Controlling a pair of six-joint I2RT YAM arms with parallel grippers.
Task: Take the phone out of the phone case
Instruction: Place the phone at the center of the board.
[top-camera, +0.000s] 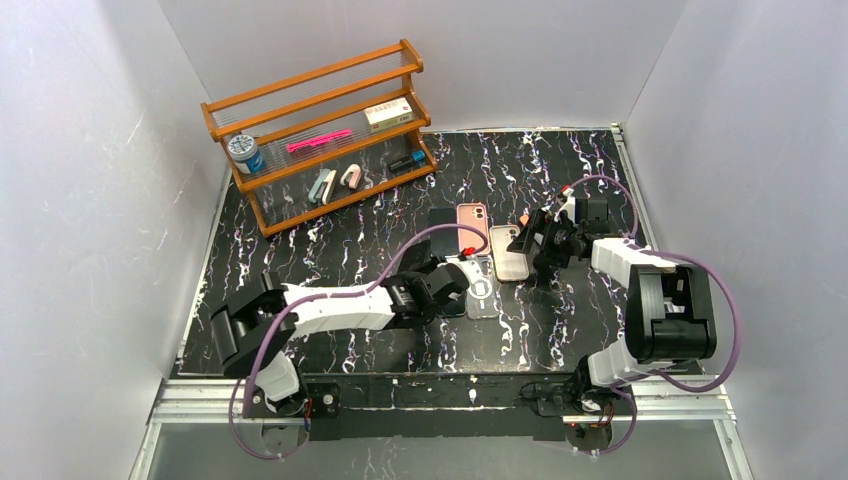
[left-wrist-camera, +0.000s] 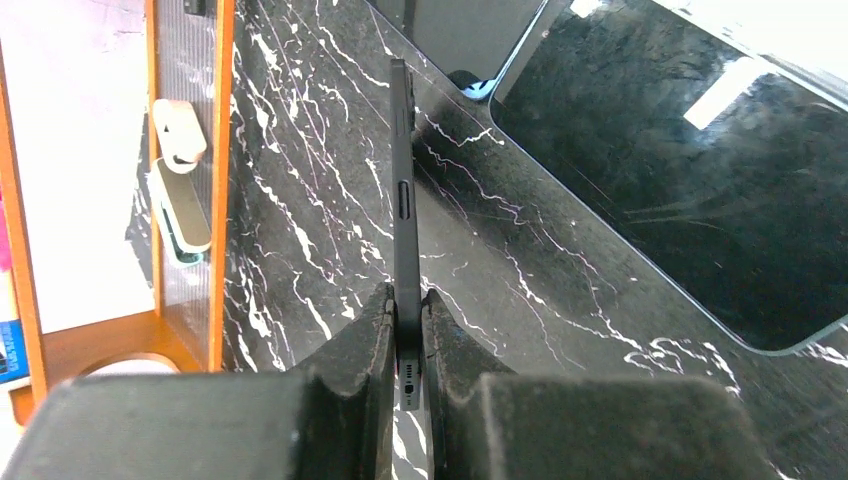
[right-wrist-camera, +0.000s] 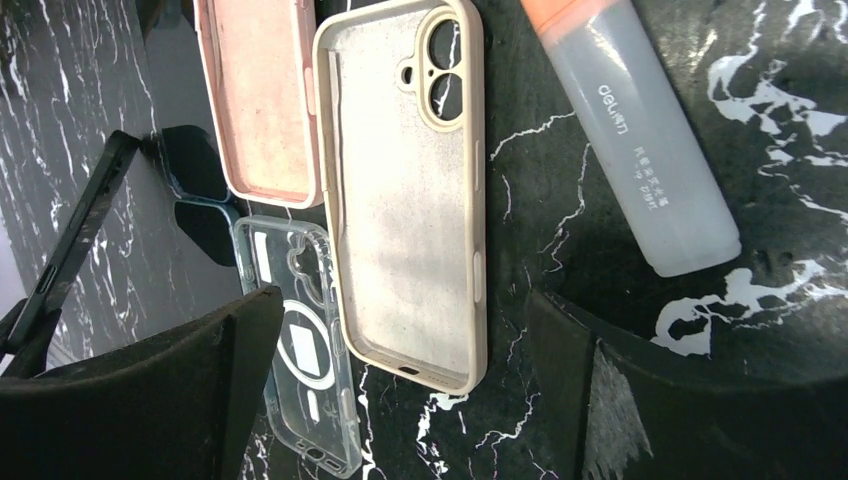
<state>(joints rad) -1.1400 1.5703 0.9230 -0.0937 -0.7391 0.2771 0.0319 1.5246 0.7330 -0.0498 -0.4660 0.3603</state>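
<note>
On the black white-veined table (top-camera: 560, 180), centre: three empty cases lie side by side, a pink silicone case (right-wrist-camera: 260, 100), a beige silicone case (right-wrist-camera: 400, 200) and a clear plastic case with a ring (right-wrist-camera: 300, 350).
Phone: the thin black phone (left-wrist-camera: 405, 230) is out of any case, held edge-on at its port end, just left of the cases. I cannot tell whether its lower edge touches the table.
Left gripper (left-wrist-camera: 407, 320): pressed together, pinching the phone's flat faces.
Right gripper (right-wrist-camera: 400, 300): spread wide over the beige case, holding nothing.
Nearby: an orange-capped highlighter pen (right-wrist-camera: 640, 140) beside the beige case, a flat glossy black slab (left-wrist-camera: 690, 170) next to the held phone, and a wooden rack (top-camera: 320, 130) at the back.
Progress: separation looks done; setting the phone down likely remains.
Risk, slip: the pinch is short and at one end, so the phone could pivot or slide out.
Risk, topple: released on its edge, it would fall flat, perhaps onto the black slab or the clear case.
Risk, snag: the open right fingers sit low around the beige case and could drag it on moving.
</note>
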